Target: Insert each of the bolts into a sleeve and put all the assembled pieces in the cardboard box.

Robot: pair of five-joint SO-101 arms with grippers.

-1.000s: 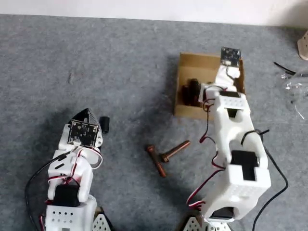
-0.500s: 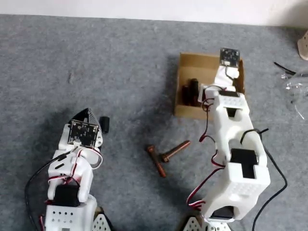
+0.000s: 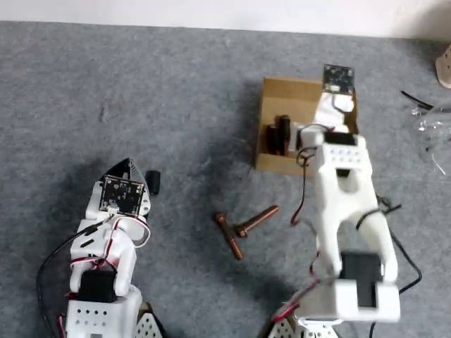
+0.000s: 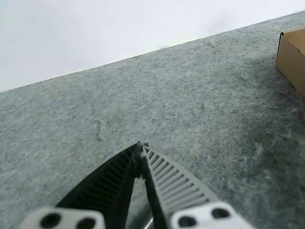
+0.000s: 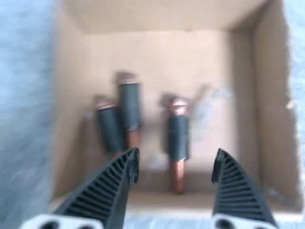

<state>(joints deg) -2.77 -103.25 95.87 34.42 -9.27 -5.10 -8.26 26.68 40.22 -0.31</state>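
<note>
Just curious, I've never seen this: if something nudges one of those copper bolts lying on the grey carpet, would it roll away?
Probably not far. The bolts are round but wider at the head, so one would likely swing in a curve. The fuzzy carpet should slow it.

A grey felt-like carpet [image 3: 176,84] covers the table. Along its far edge runs a white wall [image 3: 211,10], which the left wrist view also shows behind the carpet. At the right edge of the high view lies a clear plastic object [image 3: 430,125], with a thin black wire [image 3: 416,101] just beside it. Farther back, a beige object [image 3: 445,67] is cut by the edge; I cannot tell what it is.
</note>
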